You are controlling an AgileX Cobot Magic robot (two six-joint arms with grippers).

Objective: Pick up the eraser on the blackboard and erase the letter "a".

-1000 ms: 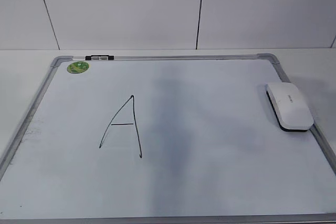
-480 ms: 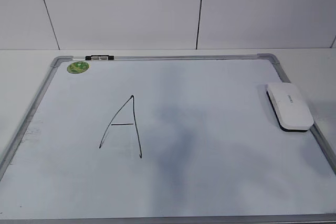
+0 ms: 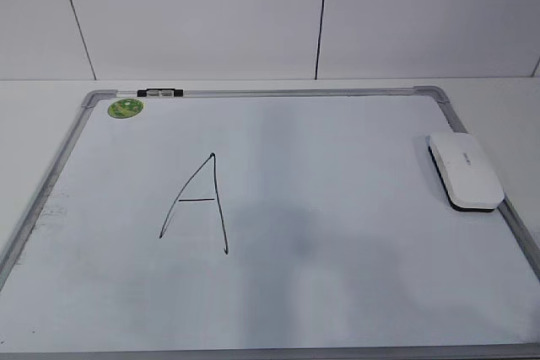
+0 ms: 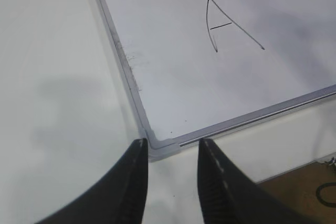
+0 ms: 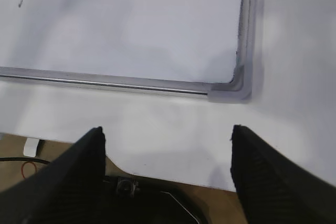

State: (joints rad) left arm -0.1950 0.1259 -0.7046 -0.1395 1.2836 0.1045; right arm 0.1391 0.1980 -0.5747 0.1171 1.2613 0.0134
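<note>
Capital "A" (image 3: 199, 204) on blackboard (image 3: 354, 292); eraser (image 3: 465, 170) lettering too small to read.

the blackboard (image 3: 337, 149) lies flat on the white desk (image 3: 34, 115), its grey frame running around a white surface. the eraser (image 3: 465, 170) rests on the blackboard at its right edge, touching the frame. a capital "A" (image 3: 199, 203) is drawn left of the blackboard's middle. a green sticker (image 3: 125, 108) sits in the blackboard's far left corner, with a small marker (image 3: 159, 92) on the far frame just beside it.
</note>
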